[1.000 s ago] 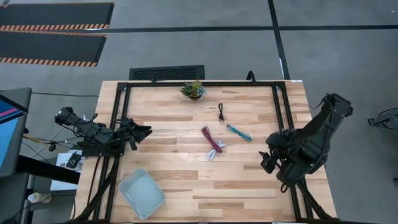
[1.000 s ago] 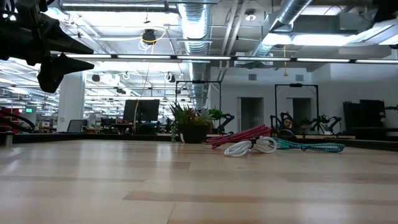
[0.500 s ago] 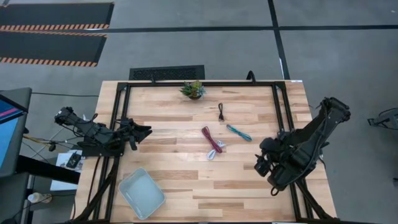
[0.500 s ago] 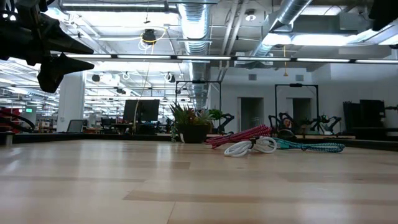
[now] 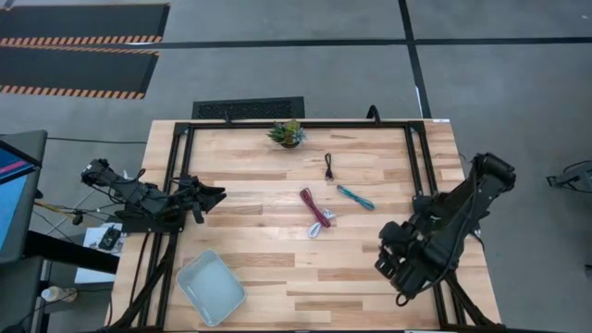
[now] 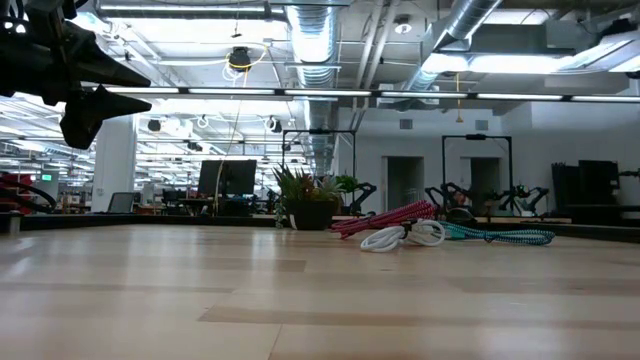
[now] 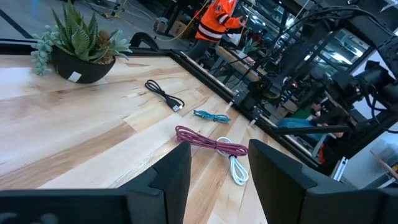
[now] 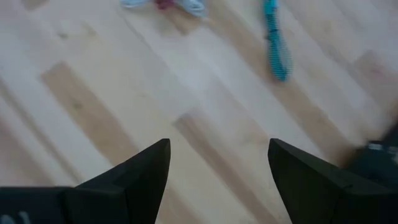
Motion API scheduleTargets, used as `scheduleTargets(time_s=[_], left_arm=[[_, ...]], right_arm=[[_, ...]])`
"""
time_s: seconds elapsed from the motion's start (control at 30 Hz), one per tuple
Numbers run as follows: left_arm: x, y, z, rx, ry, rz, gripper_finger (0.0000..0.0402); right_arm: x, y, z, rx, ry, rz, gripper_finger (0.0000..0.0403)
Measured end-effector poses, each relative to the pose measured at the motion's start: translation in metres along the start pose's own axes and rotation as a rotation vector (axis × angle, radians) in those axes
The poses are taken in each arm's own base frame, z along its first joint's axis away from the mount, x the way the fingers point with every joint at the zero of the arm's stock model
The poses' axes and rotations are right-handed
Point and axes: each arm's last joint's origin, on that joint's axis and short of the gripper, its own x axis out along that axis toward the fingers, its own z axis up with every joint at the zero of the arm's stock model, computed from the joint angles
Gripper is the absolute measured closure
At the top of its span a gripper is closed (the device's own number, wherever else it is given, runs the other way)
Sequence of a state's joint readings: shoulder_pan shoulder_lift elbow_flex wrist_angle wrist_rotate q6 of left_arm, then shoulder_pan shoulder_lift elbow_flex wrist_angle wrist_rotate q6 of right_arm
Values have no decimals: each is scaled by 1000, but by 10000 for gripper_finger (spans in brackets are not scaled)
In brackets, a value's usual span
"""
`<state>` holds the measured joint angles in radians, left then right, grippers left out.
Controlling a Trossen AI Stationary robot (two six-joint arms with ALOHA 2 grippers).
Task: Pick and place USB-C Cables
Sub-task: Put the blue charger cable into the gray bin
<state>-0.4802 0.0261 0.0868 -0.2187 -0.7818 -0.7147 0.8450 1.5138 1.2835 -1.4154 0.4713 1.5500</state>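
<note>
Four cables lie flat on the wooden table's middle. They are the dark red cable (image 5: 314,207), the white-pink cable (image 5: 320,225) at its near end, the teal cable (image 5: 355,197) and the black cable (image 5: 329,166) farther back. My left gripper (image 5: 217,196) hovers open at the table's left side, pointing at the cables (image 7: 199,137). My right gripper (image 5: 385,257) is open above the right near part of the table, looking down on bare wood. The teal cable (image 8: 277,46) lies beyond its fingers.
A small potted plant (image 5: 288,133) stands at the far edge. A light blue tray (image 5: 210,287) sits at the near left corner. Black frame rails (image 5: 414,157) run along the table's sides. Bare wood lies between the cables and the near edge.
My right gripper has moved toward the table's near edge and slightly to the left, away from the teal cable. The left arm and all the cables have stayed still.
</note>
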Motion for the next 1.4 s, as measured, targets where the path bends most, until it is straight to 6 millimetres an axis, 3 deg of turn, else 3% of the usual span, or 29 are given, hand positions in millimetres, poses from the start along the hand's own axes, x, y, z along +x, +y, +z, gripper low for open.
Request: scheduleTargets(time_s=[0.17,0.83,1.4], left_arm=[[0,0,1,2,-19,18,251],[0,2,3,-56,-86,87,251],[0,0,4,-85,-82,39,251]], right_arm=[[3,12,0,-20,-3,74,106],[6,13,9,16,-60,79,106],[22,15,45,-28,-140,71,106]])
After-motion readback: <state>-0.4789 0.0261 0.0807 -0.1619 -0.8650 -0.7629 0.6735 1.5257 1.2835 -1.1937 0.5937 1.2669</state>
